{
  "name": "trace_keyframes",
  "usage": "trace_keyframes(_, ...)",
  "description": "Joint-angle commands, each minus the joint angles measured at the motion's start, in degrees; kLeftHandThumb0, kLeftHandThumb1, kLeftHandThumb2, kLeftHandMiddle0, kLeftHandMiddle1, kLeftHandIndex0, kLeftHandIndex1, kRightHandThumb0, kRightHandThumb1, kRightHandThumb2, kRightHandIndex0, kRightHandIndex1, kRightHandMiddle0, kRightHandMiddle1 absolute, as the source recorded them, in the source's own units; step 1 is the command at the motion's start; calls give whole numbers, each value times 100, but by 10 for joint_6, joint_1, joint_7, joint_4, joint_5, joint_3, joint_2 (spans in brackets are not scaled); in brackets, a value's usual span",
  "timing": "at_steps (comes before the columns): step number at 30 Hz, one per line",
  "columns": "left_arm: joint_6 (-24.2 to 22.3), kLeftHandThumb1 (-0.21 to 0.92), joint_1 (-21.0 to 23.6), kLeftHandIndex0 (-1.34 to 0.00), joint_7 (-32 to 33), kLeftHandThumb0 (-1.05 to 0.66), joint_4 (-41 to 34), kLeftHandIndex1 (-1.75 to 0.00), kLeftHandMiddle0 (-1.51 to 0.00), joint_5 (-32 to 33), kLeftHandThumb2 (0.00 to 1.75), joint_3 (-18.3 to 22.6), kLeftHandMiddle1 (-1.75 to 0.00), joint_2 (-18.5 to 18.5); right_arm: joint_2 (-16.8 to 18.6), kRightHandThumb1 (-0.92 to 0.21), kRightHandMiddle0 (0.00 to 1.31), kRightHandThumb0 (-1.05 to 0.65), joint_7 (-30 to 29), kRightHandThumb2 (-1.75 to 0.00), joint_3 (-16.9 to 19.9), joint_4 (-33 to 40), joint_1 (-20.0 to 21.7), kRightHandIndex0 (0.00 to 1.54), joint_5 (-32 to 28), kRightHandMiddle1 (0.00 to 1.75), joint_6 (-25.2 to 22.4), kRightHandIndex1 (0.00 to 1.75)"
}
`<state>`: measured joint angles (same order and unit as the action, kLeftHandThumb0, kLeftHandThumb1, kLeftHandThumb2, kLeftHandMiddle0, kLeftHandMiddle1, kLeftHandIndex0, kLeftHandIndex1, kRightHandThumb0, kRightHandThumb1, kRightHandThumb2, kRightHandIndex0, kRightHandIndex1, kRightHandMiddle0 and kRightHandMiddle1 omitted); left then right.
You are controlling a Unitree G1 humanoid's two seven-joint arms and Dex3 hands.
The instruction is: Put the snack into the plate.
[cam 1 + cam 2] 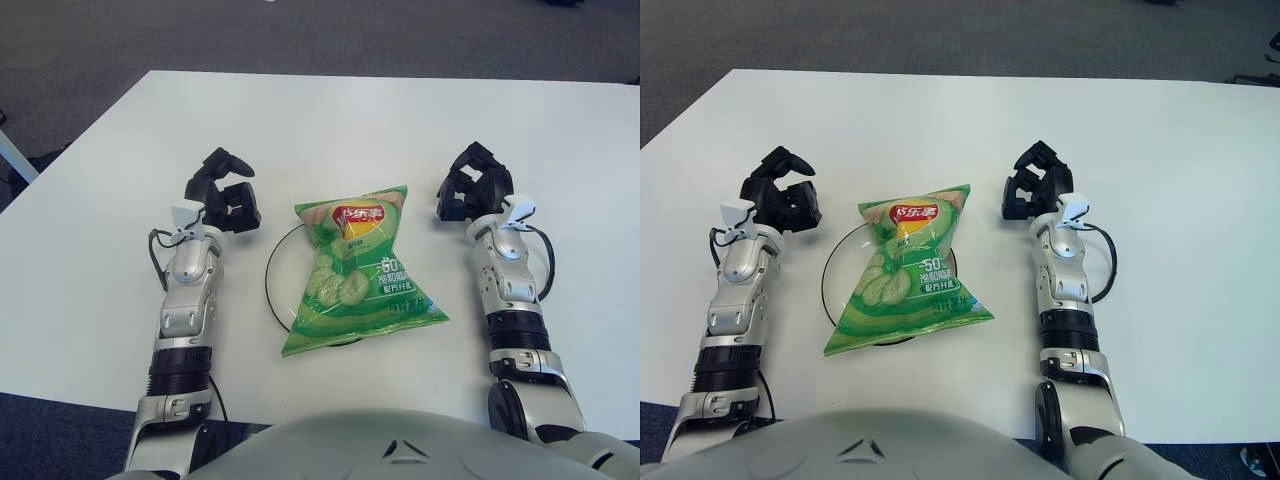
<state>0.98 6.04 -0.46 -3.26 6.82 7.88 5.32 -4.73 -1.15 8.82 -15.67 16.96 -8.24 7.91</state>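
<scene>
White table [330, 120]: rectangular top, filling most of both eye views, with dark grey carpet [300, 30] beyond its far edge and at the near left corner. All other items stand or lie on it.

Robot torso [400, 445]: grey curved shell at the bottom edge of the view, between the two forearms.

Left forearm [185, 310]: silver segmented casing, running from the lower left up toward the table's middle, a black cable looped beside the wrist.

Right forearm [510, 300]: matching silver casing on the right, also with a black cable loop at the wrist.

Bag of crisps [355, 270]: green snack packet with a red and yellow logo and pictured cucumber slices, pinched at its middle. It lies across the plate, covering most of it, its lower corners reaching past the rim onto the table.

Plate [272, 283]: clear round dish with a dark rim, visible mainly as an arc to the left of the bag. Sits between the two arms, near the table's front edge.

Left hand [225, 195]: black three-finger hand, just left of the bag's top, apart from it. Fingers curled inward, holding nothing.

Right hand [473, 188]: black three-finger hand, right of the bag's top, apart from it. Fingers curled inward, holding nothing.
</scene>
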Motion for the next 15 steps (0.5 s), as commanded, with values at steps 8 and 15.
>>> trace_keyframes(8,-11,27,2,-65,-13,-50,54,-175,-128,5,137,0,-175,-1,36,9,69,0,45,-175,1,-47,-53,95,-37,175,8,165)
trace_keyframes(15,15,31,18,-62,-29,-49,108,-175,-129,14,133,3,-175,0,30,9,70,-1,103,-175,10,-72,-46,94,-61,175,34,166)
